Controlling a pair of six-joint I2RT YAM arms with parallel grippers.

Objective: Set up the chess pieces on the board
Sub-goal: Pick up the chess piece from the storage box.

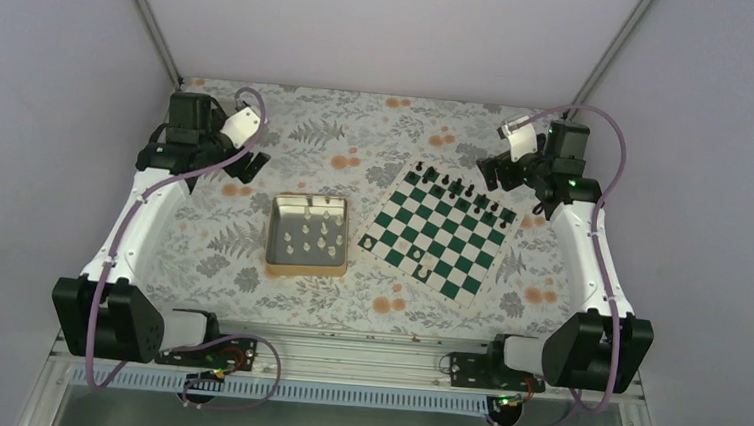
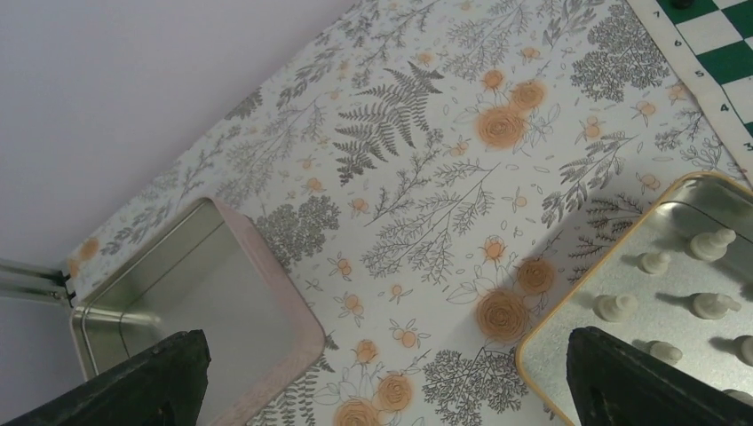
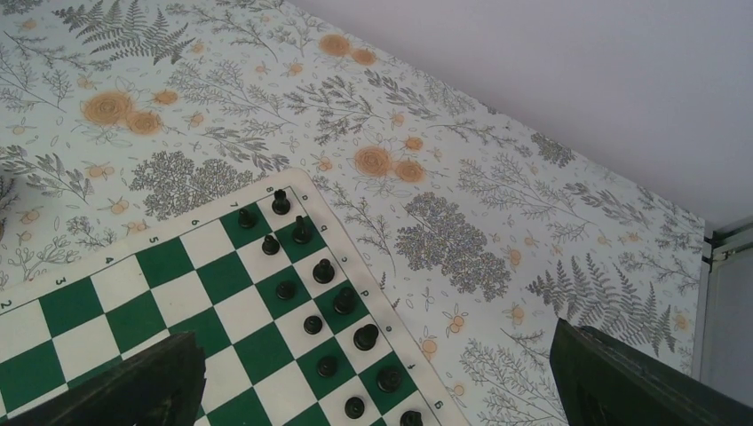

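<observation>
- Board (image 1: 440, 232) right of centre on the floral tablecloth (image 1: 359, 132), turned cornerwise: one corner toward the far side, one toward the near rail.
- Black pieces (image 1: 460, 191) in two rows along the board's far-right edge; most other squares bare.
- Chess pieces (image 1: 311, 234), cream, scattered loose inside the gold-rimmed tin (image 1: 306, 265), a few already on the board's near-left squares.
- Tin just left of the board, only a narrow strip of cloth between its rim and the board's left corner.
- Left gripper (image 2: 384, 335) at the far left, fingers spread wide, nothing between them; under it a band of open cloth, with the pink-rimmed tray (image 2: 284, 302) on one side and the tin's rim on the other.
- Right gripper (image 3: 375, 330) by the board's far-right edge, jaws fully apart and empty; black rows right below, white border and bare cloth beyond.
- Broad free cloth along the far side and before the near rail.
- Side walls (image 1: 50, 100) close to both arms.
</observation>
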